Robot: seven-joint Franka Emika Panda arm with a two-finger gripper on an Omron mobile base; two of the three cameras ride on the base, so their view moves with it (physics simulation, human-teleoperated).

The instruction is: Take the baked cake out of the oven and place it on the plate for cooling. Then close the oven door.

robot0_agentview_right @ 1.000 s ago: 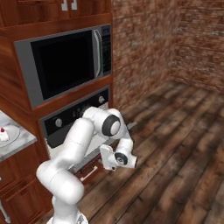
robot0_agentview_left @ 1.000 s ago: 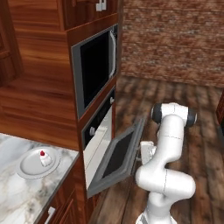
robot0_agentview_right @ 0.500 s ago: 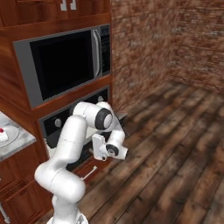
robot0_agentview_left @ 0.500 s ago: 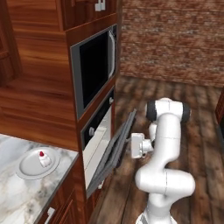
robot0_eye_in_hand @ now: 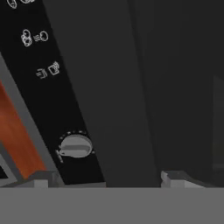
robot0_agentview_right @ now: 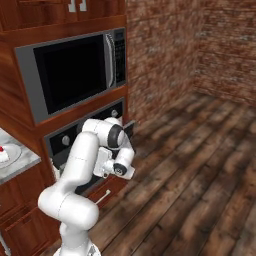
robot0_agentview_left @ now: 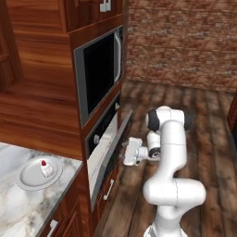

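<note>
Jaws (robot0_eye_in_hand: 107, 177) spread wide, empty, against oven door (robot0_agentview_left: 107, 155); one cake (robot0_agentview_left: 45, 168) on one plate (robot0_agentview_left: 28, 177).

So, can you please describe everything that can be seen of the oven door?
The oven door is a drop-down panel with a grey frame and dark glass. It is nearly shut, tilted slightly outward at the top, below the row of knobs and the microwave. The gripper presses against its outer face near the upper edge. In the hand view its dark glass looms close.
</note>
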